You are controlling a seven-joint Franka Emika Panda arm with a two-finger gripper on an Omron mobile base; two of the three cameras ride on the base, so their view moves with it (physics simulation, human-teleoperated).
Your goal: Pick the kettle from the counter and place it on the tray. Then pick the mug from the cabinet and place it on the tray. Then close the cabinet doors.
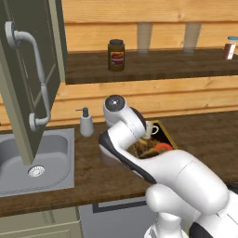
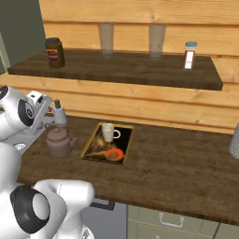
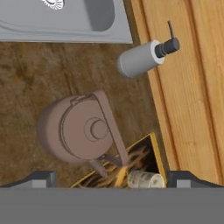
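A brown kettle [image 3: 83, 129] stands upright on the dark wood counter [image 3: 26, 78], just left of the tray [image 2: 91, 144] in the right base view. My gripper [image 3: 111, 179] hovers open above the kettle, its fingertips [image 3: 41, 178] spread wide and holding nothing. The kettle [image 2: 58, 141] sits under my hand. On the tray [image 3: 151, 151] stands a cream mug [image 2: 108, 132], also seen as the mug [image 1: 149, 129] past my arm. A cabinet door [image 1: 28, 79] hangs open at the left with a pale bar handle [image 1: 39, 79].
A white soap dispenser [image 3: 142, 57] stands by the wood wall, beside the steel sink [image 1: 37, 158]. An orange patch is printed on the tray. The upper shelf [image 2: 140, 70] carries a jar [image 2: 54, 52], a spice bottle [image 2: 189, 55] and two glasses.
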